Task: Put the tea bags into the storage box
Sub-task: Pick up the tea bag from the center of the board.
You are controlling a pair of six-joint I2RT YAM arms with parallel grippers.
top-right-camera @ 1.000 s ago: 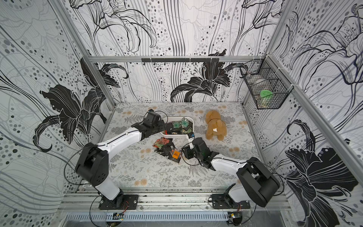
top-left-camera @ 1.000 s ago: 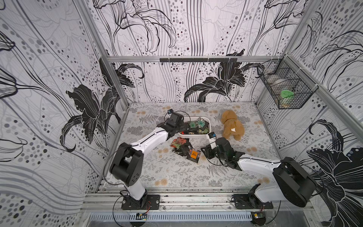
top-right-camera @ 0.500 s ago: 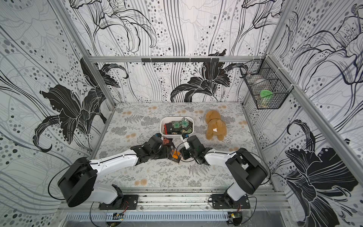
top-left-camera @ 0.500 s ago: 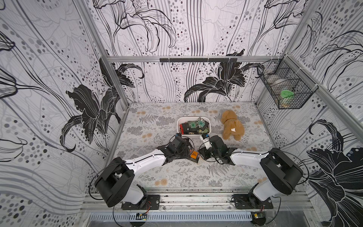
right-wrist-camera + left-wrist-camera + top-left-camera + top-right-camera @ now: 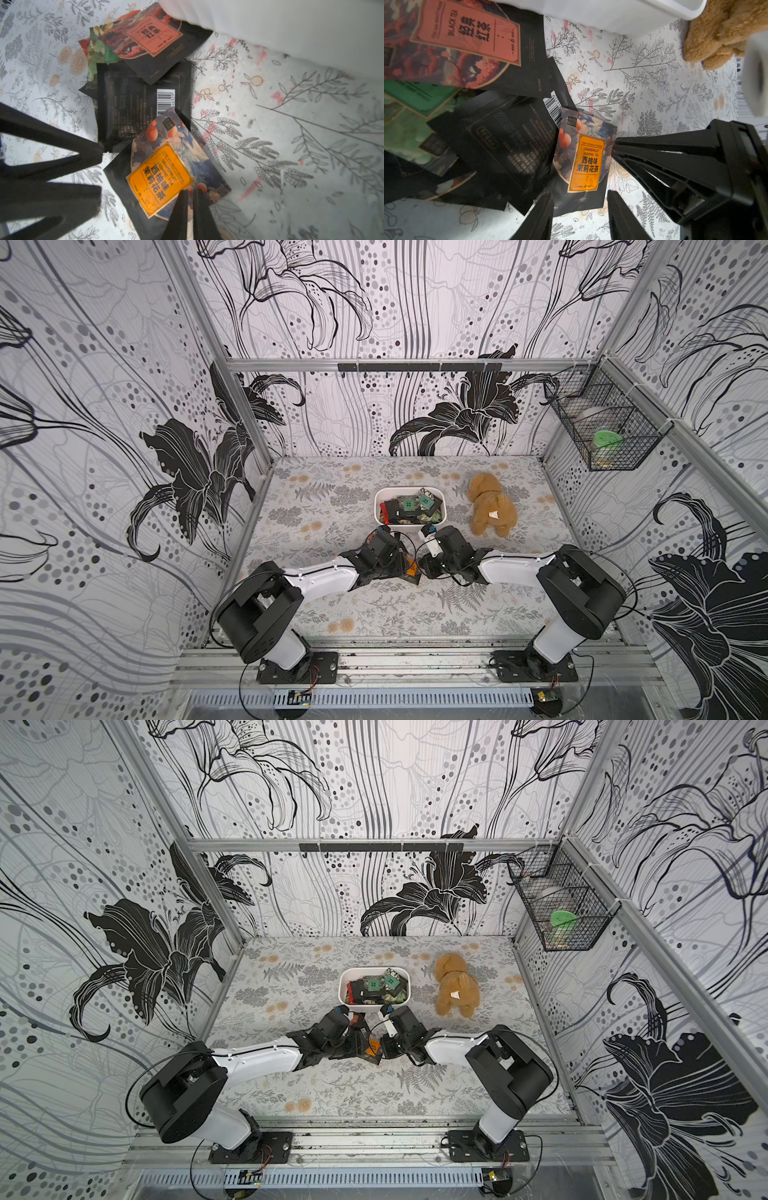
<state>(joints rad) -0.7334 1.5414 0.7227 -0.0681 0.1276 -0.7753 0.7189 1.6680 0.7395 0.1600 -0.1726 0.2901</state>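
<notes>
Left wrist view: left gripper [image 5: 579, 194], back from the storage box [image 5: 378, 512], jaws spread astride the orange tea bag [image 5: 584, 164].
Loose tea bags [image 5: 133, 104]: piled on the mat, just beside the box.
Right gripper [image 5: 190, 191]: just closed, pinching that same bag's edge.
Meaning: both arms claim one sachet, so one should probably yield.

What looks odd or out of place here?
Both grippers crowd one sachet: the right gripper pinches the orange-labelled tea bag while the open left gripper straddles it. Red smears mark the table mat.
</notes>
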